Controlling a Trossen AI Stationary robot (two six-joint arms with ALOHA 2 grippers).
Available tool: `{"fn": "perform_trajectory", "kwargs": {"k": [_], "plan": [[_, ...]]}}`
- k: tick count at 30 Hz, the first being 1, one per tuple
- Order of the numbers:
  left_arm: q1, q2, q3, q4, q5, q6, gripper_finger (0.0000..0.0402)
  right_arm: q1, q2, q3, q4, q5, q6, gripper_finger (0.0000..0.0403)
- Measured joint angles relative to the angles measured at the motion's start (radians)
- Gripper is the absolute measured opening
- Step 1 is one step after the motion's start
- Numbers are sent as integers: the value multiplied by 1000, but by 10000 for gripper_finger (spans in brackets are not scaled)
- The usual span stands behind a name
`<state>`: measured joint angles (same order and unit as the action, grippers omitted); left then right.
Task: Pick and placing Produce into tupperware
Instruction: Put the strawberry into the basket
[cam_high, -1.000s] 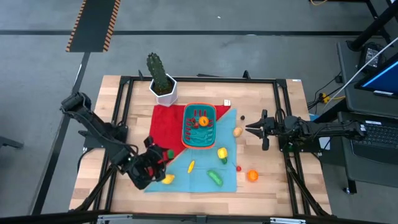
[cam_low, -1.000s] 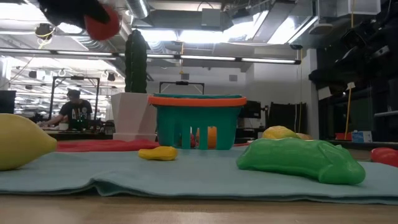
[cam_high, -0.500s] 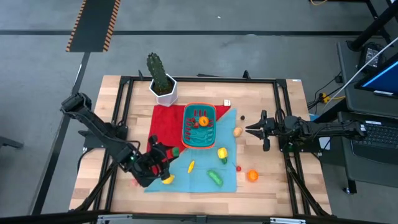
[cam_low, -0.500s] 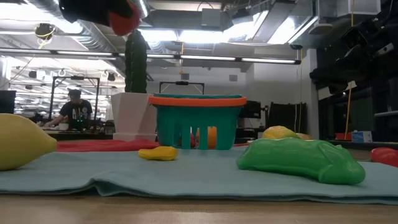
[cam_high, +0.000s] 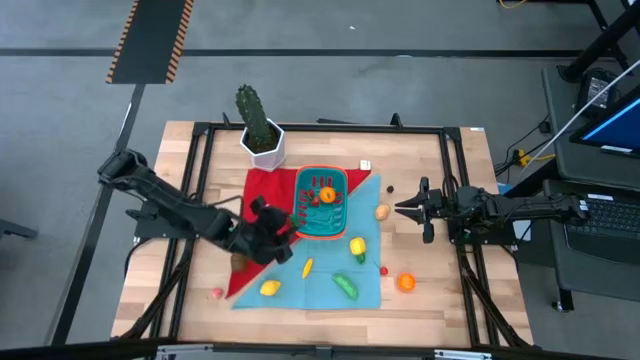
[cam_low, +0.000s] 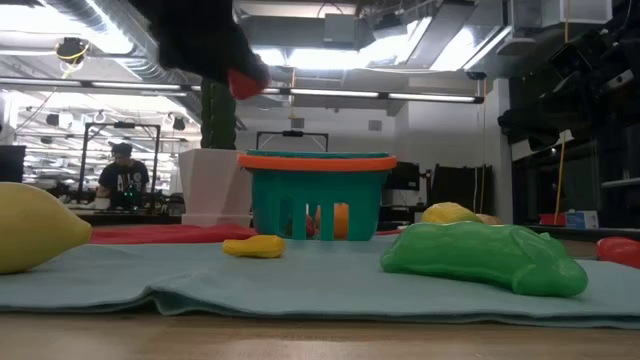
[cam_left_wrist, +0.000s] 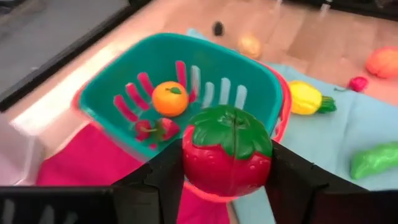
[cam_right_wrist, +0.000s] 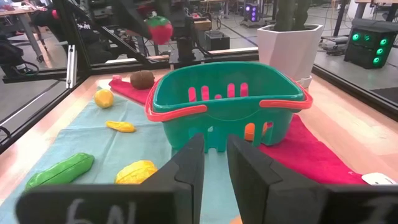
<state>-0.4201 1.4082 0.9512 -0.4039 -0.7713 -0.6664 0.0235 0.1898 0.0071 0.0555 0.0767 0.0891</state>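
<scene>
From where I sat, the step in hand was the carry: my left gripper (cam_left_wrist: 227, 163) was clamped on a red toy strawberry (cam_left_wrist: 227, 150) with a green cap, held in the air just short of the teal tupperware (cam_high: 303, 214), which stood on the red cloth (cam_high: 262, 196) where it meets the blue cloth (cam_high: 325, 271) near the table's middle. An orange (cam_left_wrist: 170, 99) and something red already lay inside it. As I judged it, the next move called for bringing the strawberry on over the orange-red rim, then opening the fingers so it dropped in. A yellow lemon to the left and, further right, a green cucumber (cam_high: 346, 285), a yellow pepper (cam_high: 357, 245) and another orange (cam_high: 406, 283) still waited on or near the blue cloth. My right gripper (cam_high: 413, 210) waited beside the tupperware's far side, fingers close together and holding nothing. From above, the left gripper hid the strawberry, and the low camera showed only a red sliver under a dark mass.
</scene>
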Motion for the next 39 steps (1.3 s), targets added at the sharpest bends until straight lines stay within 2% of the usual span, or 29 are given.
{"fn": "perform_trajectory", "kwargs": {"k": [8, 11, 18, 21, 28, 34, 39], "plan": [[162, 0, 0, 119, 149, 208, 173, 0, 0, 0, 0, 0, -15, 73], [201, 0, 0, 147, 219, 255, 173, 0, 0, 0, 0, 1, -22, 73], [276, 0, 0, 193, 305, 347, 174, 0, 0, 0, 0, 1, 7, 73], [312, 27, 1, 240, 371, 400, 174, 0, 0, 0, 17, 8, -29, 73], [404, 130, 0, 269, 520, 482, 174, 0, -1, 0, 72, 46, -55, 73], [475, 141, 0, 289, 633, 517, 174, -1, -1, 0, 74, 50, -75, 73], [506, 143, 33, 279, 662, 543, 174, -1, -1, 0, 75, 75, -75, 73]]}}
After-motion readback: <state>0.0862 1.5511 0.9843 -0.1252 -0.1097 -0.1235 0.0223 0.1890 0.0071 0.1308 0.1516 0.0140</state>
